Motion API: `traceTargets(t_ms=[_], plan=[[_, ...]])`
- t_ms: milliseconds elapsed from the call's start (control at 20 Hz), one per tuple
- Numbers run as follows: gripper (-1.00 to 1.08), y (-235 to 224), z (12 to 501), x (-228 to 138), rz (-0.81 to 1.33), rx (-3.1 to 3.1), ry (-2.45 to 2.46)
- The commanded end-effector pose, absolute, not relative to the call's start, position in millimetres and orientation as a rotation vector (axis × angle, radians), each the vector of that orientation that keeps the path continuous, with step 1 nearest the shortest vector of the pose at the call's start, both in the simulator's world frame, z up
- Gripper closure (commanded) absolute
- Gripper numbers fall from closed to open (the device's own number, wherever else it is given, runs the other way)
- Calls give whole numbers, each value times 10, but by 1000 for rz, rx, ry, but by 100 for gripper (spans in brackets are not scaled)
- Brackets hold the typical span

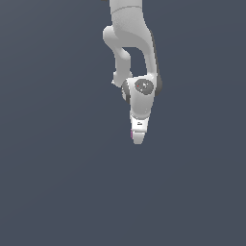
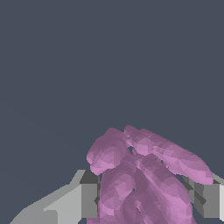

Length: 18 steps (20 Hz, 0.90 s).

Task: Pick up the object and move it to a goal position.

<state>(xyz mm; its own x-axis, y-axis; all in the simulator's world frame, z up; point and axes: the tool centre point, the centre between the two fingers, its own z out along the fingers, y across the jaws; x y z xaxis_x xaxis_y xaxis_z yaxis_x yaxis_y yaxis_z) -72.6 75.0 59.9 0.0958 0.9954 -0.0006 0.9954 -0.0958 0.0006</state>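
In the wrist view the object (image 2: pixel 144 179), a lumpy magenta-purple mass of rounded lobes, sits between the two grey fingers (image 2: pixel 85 199) of my gripper (image 2: pixel 146 199), which is shut on it. In the exterior view the white arm reaches down from above and the gripper (image 1: pixel 138 139) points downward over the dark surface. Only a thin magenta sliver of the object (image 1: pixel 131 135) shows at the fingers' edge there; the rest is hidden by the hand.
A plain dark blue-grey surface (image 1: pixel 57 182) fills both views. No other objects, containers or edges show.
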Motion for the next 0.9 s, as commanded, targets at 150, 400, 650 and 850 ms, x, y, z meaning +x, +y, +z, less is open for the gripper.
traceTargets(t_ms=[150,400,650,850], plan=[[108,676,821,-778,0,2324,2111],[108,572,1142,-857,0,2324,2111],[108,442,1566,-958,-1,2323,2113],[108,331,1934,-1042,1,2324,2115]])
